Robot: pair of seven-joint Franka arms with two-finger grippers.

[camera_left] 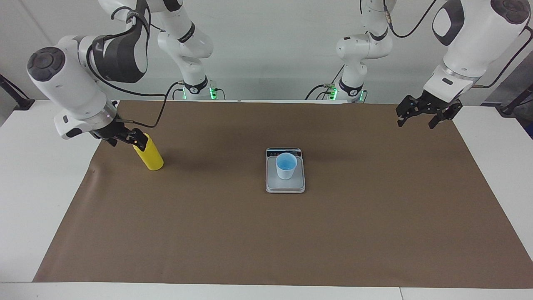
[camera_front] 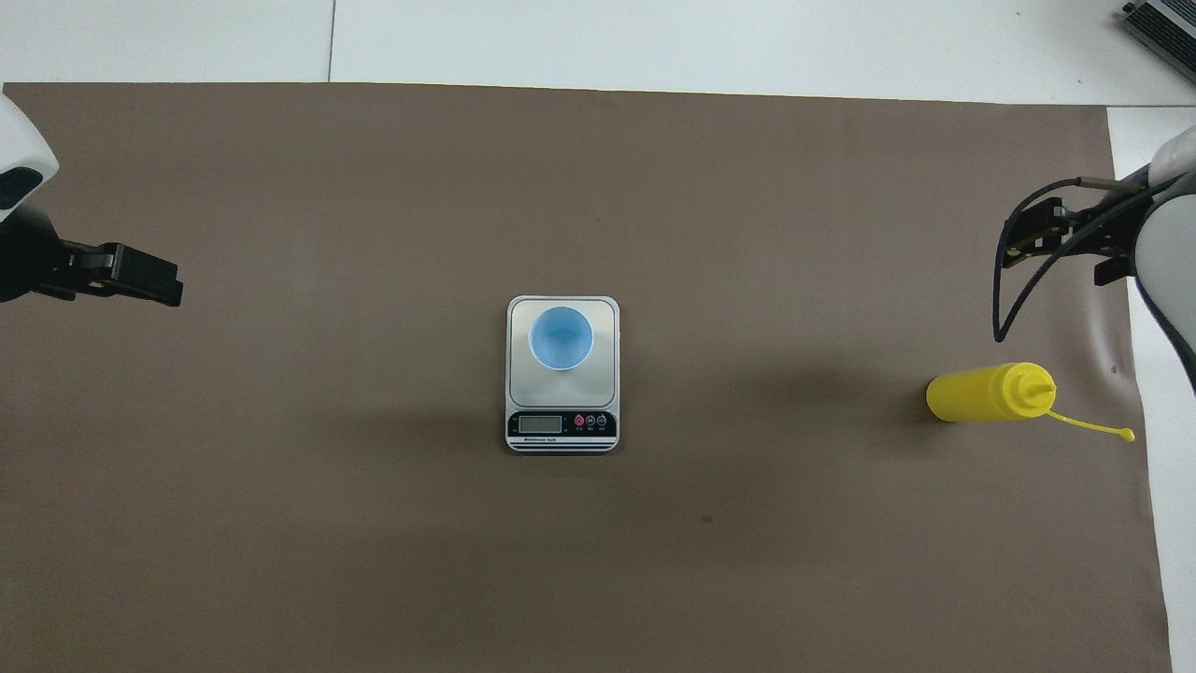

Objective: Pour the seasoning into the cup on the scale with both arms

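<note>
One yellow seasoning bottle (camera_left: 150, 156) stands on the brown mat (camera_left: 266, 233) toward the right arm's end of the counter (camera_left: 25, 200), base down and its long axis upright, the cone nozzle at the top. From the overhead view its thin tethered cap stick (camera_front: 1093, 426) trails off the nozzle out toward the white counter edge, away from the cup. The right hand (camera_left: 125, 136) hangs just above and beside the bottle's top, fingers spread wide and holding nothing; whether it touches the nozzle I cannot tell, since it covers the nozzle from the facing view. That is clearly the nearer arm, and I would judge a grasp must come down around the body from the side or from above.

Well apart, at the middle of the mat, the light-blue cup (camera_left: 286, 165) sits upright on the scale (camera_left: 285, 185), mouth up, the scale's dark display strip facing the robots.

Over the mat's corner at the other end, the left hand (camera_left: 421, 116) waits, also wide and empty.
</note>
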